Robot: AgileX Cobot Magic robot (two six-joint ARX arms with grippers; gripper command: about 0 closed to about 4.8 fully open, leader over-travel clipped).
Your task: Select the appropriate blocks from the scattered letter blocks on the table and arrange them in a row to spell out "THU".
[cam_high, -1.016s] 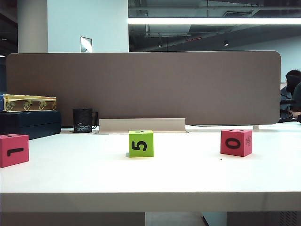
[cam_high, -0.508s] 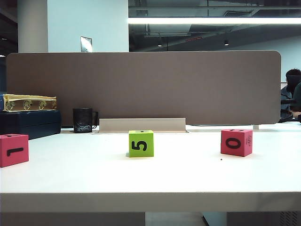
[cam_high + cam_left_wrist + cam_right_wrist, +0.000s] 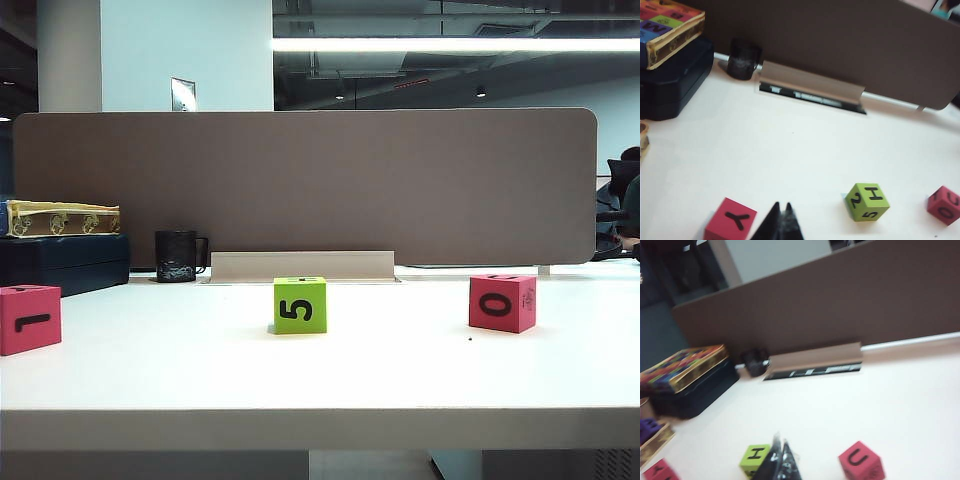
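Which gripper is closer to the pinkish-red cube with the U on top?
Right. The shut right gripper is up above the table on that U cube's side; the shut left gripper is beyond the lime-green cube.

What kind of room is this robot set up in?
Probably an open-plan office: a white desk backed by a brown divider panel, a black mug, and ceiling strip lights above.

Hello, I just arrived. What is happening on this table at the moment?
Nothing is being handled yet. Three letter blocks sit apart on the white table: a red block on the left, a green block in the middle and another red block on the right. The wrist views show Y, H and U on their top faces. The left claw and the right claw are both shut, above the table and holding nothing. No row is formed.
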